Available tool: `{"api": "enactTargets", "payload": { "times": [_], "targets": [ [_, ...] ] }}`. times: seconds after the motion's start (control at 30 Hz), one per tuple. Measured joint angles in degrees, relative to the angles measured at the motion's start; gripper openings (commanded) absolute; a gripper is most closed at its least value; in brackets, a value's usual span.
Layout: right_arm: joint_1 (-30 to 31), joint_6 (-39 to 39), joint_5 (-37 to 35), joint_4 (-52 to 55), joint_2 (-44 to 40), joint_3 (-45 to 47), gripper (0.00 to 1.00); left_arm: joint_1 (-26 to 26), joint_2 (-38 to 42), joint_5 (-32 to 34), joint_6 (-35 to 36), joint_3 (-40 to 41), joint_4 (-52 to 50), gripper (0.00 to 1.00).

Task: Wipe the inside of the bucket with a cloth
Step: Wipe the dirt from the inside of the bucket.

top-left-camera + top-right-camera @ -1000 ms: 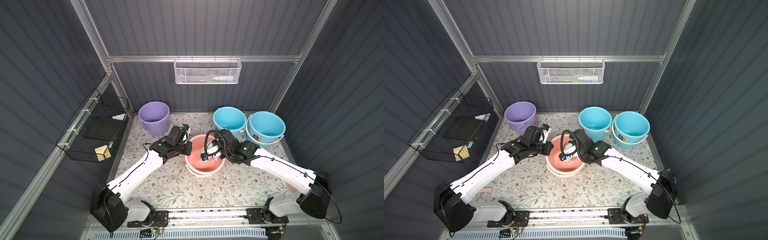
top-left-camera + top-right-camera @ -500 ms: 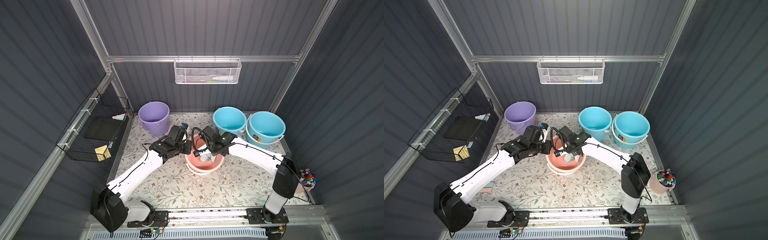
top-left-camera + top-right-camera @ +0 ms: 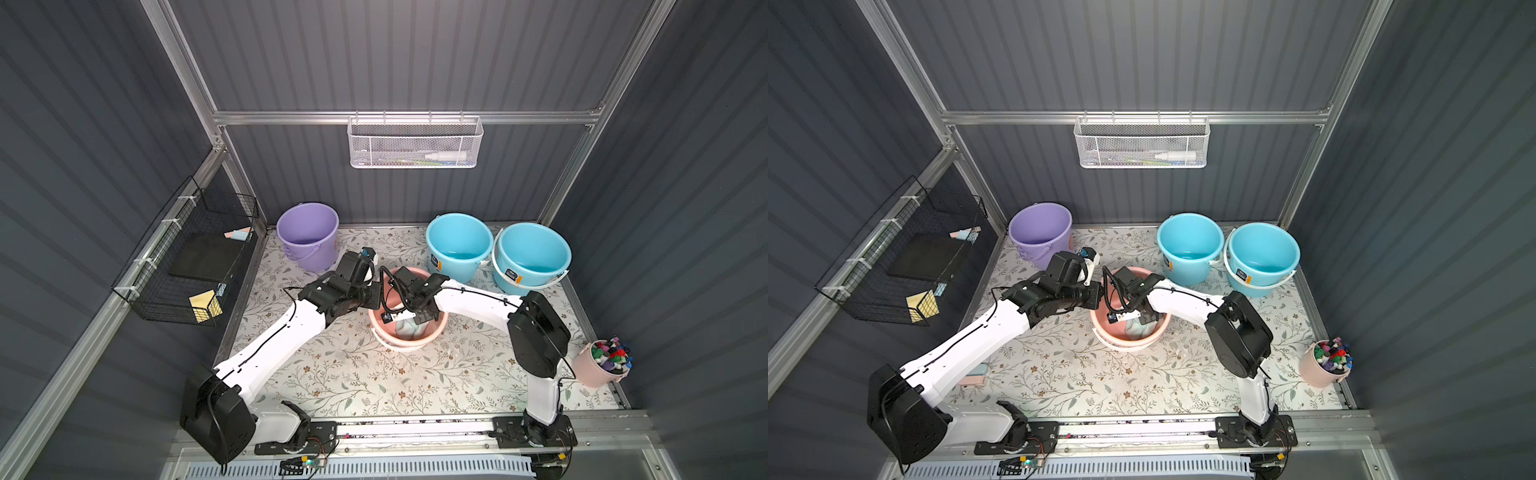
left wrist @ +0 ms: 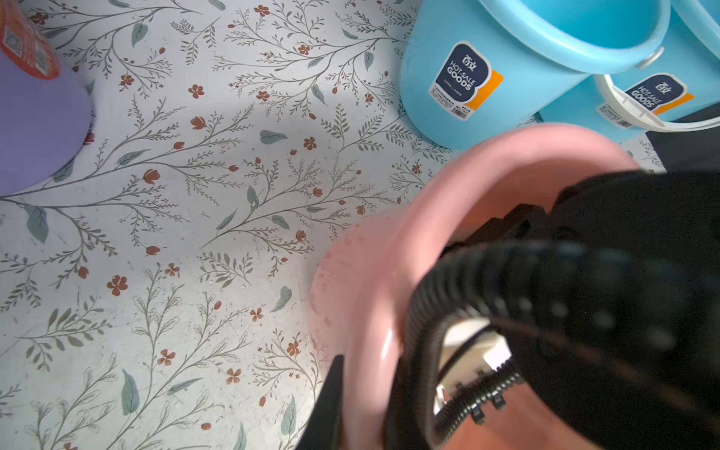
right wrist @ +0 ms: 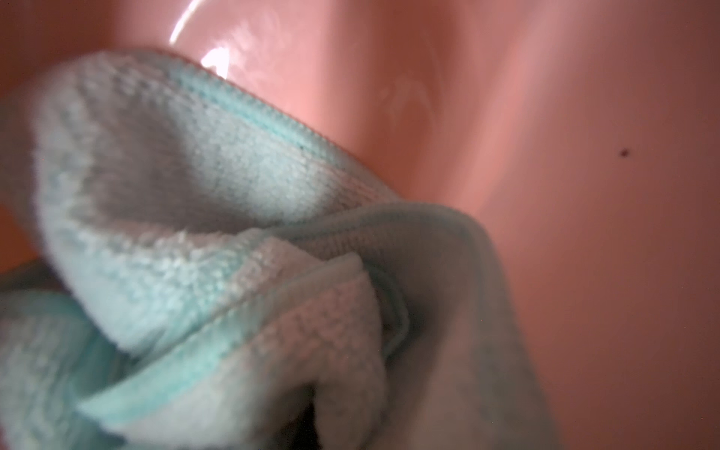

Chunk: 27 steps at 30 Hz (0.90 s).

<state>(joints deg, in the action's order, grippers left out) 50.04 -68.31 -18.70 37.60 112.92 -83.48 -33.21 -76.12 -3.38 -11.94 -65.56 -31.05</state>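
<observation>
The right claw (image 3: 423, 319), shut tight on the cloth (image 3: 409, 329), has rubbed it further along down inside the pink bucket (image 3: 405, 344) while the left claw (image 3: 376, 296) still pinches the rim, so the wiping is under way.

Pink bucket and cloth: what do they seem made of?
The pink bucket looks like glossy moulded plastic: bright glare on its smooth inner wall. The cloth looks like soft terry or microfibre: matte looped pile, stitched hem.
</observation>
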Motion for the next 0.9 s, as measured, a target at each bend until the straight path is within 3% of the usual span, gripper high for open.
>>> {"api": "enactTargets", "payload": {
  "times": [0.37,0.9],
  "targets": [
    [-0.7,4.7,4.2,-0.9,0.0,0.3,0.00,0.3,0.0,1.0,-0.7,0.0,-0.5,0.00],
    [-0.7,6.6,6.5,16.6,-19.5,-0.3,0.00,-0.8,0.0,-1.5,-0.4,0.0,1.1,0.00]
  ]
}}
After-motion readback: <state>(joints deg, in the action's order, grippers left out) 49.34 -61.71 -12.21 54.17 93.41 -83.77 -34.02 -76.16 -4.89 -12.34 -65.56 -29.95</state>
